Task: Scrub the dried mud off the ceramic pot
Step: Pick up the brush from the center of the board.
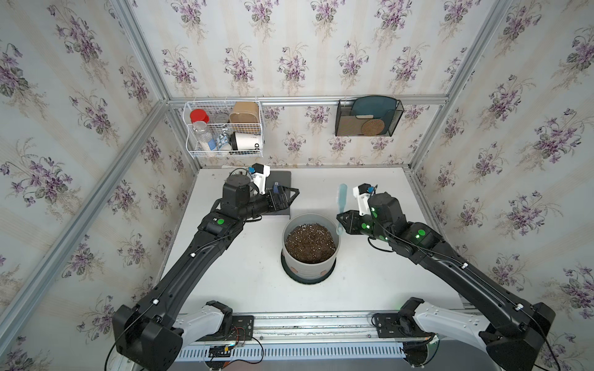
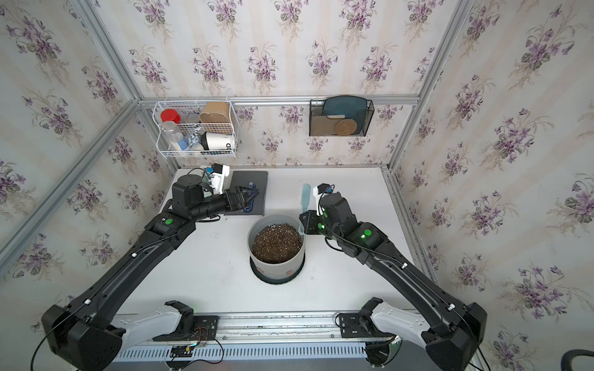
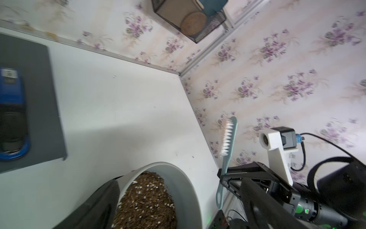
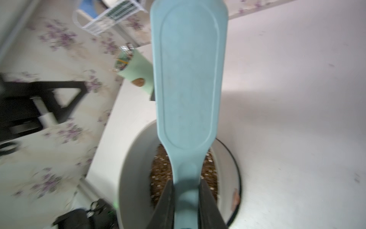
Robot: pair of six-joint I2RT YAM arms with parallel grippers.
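The ceramic pot [image 1: 308, 268] [image 2: 276, 269], light grey and full of dark speckled soil, stands mid-table on a dark saucer. Two spots of dried mud [image 1: 294, 270] [image 2: 290, 273] show low on its near wall, and another mud blob [image 4: 235, 198] shows in the right wrist view. My right gripper [image 1: 343, 221] [image 4: 187, 190] is shut on the handle of a teal brush [image 1: 342, 196] [image 3: 227, 136] just above the pot's back right rim, head pointing away. My left gripper [image 1: 288, 199] [image 2: 249, 199] hangs open and empty behind the pot, on its left.
A dark grey mat [image 1: 283, 178] [image 3: 45, 99] with a blue and black object [image 3: 11, 113] lies under the left gripper. A mint green cup [image 4: 136, 73] bearing a brown blob stands near the back wall. A wire basket [image 1: 225, 128] and a black mesh holder [image 1: 368, 117] hang on the back wall.
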